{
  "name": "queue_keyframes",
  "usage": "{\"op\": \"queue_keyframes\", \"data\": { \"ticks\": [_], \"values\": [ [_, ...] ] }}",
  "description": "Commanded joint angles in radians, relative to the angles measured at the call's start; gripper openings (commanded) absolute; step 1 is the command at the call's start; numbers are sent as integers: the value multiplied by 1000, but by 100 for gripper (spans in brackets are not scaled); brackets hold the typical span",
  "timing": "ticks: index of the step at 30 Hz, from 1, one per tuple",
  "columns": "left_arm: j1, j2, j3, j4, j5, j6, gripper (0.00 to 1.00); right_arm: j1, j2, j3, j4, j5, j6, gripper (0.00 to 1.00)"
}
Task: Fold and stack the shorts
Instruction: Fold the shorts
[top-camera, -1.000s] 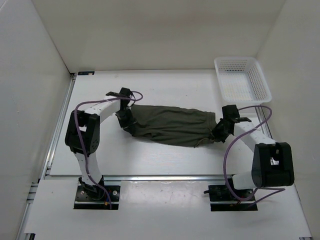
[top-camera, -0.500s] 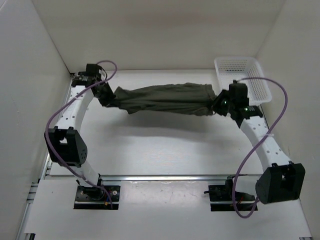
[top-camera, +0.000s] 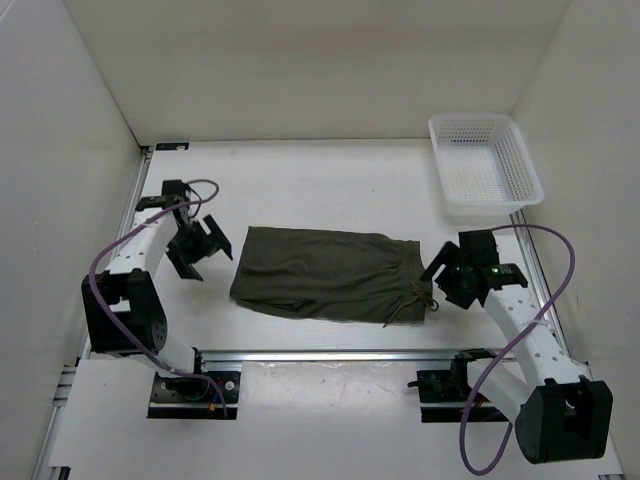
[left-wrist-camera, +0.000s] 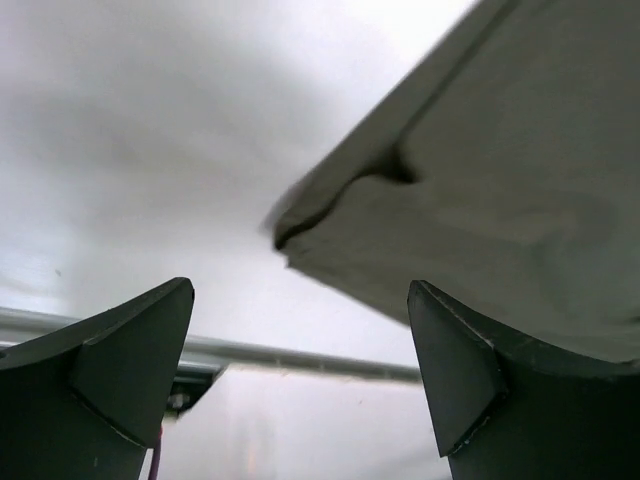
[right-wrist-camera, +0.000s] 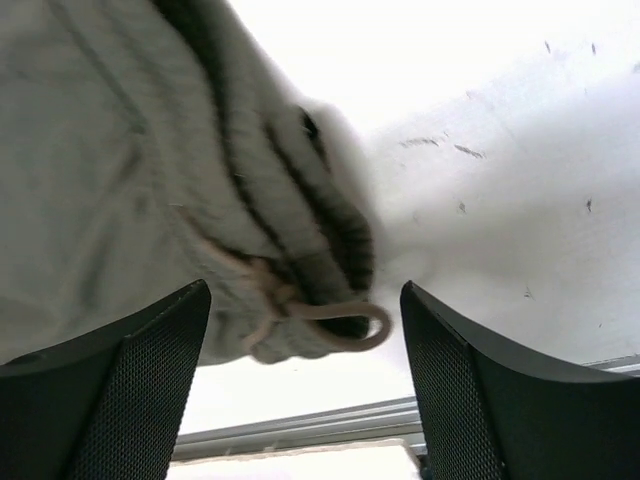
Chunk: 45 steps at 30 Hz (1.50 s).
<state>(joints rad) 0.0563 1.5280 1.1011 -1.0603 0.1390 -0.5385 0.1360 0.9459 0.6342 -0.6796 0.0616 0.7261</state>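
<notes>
The dark olive-green shorts (top-camera: 325, 272) lie flat in a long folded band across the middle of the table, waistband end to the right. Their pale drawstring (top-camera: 418, 296) trails off that end. My left gripper (top-camera: 205, 250) stands open just left of the shorts' left edge, holding nothing. In the left wrist view a corner of the shorts (left-wrist-camera: 500, 200) lies ahead of the open left gripper (left-wrist-camera: 300, 370). My right gripper (top-camera: 438, 285) is open beside the waistband end. The right wrist view shows the bunched waistband (right-wrist-camera: 150, 180) and drawstring loop (right-wrist-camera: 320, 315) just beyond the open right gripper (right-wrist-camera: 305, 380).
A white mesh basket (top-camera: 483, 165) stands at the back right corner. A metal rail (top-camera: 320, 355) runs along the table's near edge. White walls close in the left, back and right sides.
Both arms carried the stretched shorts from the back of the table toward the front, laid them down and let go. Both grippers opened and drew slightly away from the ends.
</notes>
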Motion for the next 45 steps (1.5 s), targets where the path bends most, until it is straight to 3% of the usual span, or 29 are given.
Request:
{"op": "queue_keyframes", "data": {
  "ticks": [1, 4, 11, 17, 21, 22, 24, 25, 29, 34, 40, 45],
  "values": [
    [-3, -49, 127, -3, -56, 25, 100, -12, 37, 88, -40, -8, -5, 83],
    [-3, -20, 164, -3, -47, 34, 100, -32, 108, 133, -49, -107, -23, 82],
    [-41, 14, 137, 26, -38, 34, 99, -32, 316, 265, 14, -98, -164, 73],
    [-50, 23, 128, 36, -29, 34, 99, -12, 490, 302, 80, -66, -189, 63],
    [-50, 23, 118, 36, -29, 25, 99, 10, 547, 302, 118, -77, -198, 54],
    [-50, 23, 118, 36, -29, 25, 99, 19, 562, 302, 118, -77, -198, 46],
    [-59, 23, 118, 36, -29, 25, 99, 28, 562, 302, 118, -68, -198, 37],
    [-59, 23, 118, 36, -29, 25, 99, 28, 562, 302, 118, -68, -198, 26],
    [-59, 23, 128, 36, -29, 25, 99, 37, 510, 302, 118, -59, -198, 0],
    [-59, 23, 146, 36, -29, 25, 99, 37, 395, 292, 95, -100, -208, 0],
    [-59, 32, 175, 25, -38, 25, 99, 37, 185, 312, -73, -91, -240, 0],
    [-59, 41, 175, 25, -38, 25, 99, 47, 59, 216, -179, -91, -214, 0]
  ]
}}
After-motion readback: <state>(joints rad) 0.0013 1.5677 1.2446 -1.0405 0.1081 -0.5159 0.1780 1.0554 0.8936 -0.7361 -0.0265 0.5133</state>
